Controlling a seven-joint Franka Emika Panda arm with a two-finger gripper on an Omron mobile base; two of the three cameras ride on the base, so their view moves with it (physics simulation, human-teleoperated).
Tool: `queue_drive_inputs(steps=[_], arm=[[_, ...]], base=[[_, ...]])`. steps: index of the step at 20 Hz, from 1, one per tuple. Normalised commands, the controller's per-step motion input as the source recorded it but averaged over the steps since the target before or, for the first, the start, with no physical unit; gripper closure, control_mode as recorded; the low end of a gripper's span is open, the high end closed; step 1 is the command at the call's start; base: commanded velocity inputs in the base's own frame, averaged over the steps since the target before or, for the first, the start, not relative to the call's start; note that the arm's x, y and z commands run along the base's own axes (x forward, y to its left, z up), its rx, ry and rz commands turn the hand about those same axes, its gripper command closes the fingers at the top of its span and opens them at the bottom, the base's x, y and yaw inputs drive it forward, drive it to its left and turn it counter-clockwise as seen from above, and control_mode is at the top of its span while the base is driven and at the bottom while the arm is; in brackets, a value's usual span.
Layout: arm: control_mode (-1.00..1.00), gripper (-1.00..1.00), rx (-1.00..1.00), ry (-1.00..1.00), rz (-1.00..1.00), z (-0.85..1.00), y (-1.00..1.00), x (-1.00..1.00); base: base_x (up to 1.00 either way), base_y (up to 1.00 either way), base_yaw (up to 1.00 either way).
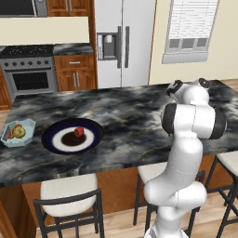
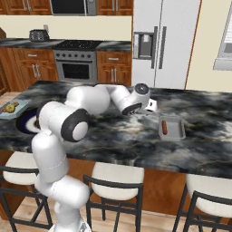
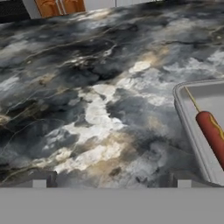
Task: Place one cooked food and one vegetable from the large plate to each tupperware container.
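**One tub filled, the other half done, jaws empty**

The large plate (image 1: 51,139) lies on the marble counter (image 1: 125,121), toward its left end; a small red piece (image 1: 79,132) sits on the plate's dark centre, with nothing beside it; it looks like the vegetable left for the second tub. Just left of the plate stands one tupperware container (image 1: 18,132), holding a yellowish item and something red, so that one seems served; it stands close to the plate, which keeps the carry short. Well apart, toward the right end of the counter, the other tupperware container (image 2: 172,127) holds a sausage (image 2: 164,128) alone; in the hand view the sausage (image 3: 212,133) lies lengthwise along the tub's floor. The gripper (image 2: 152,105) hovers just left of this tub, above bare marble; its jaws are spread wide and pinch nothing, which fits a release. By my judgement the task is about three quarters done; the next move calls for a long swing left to the plate.
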Motion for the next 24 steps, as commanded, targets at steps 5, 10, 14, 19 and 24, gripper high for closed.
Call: queue_drive_inputs(steps=[5,10,14,19,24], arm=[[-1.00,-1.00,0.00,0.01,0.00,0.34,1.00,-0.01],[-1.00,-1.00,0.01,0.08,0.00,0.29,1.00,0.00],[-1.00,-1.00,0.03,0.13,0.00,0.22,1.00,0.00],[-1.00,-1.00,0.00,0.05,-0.06,0.01,1.00,0.00],[-1.00,-1.00,0.07,0.04,-0.11,0.00,0.95,0.00]], base=[[0.00,0.00,0.00],[0.00,0.00,0.00],[0.00,0.00,0.00],[0.00,0.00,0.00],[0.00,0.00,0.00]])
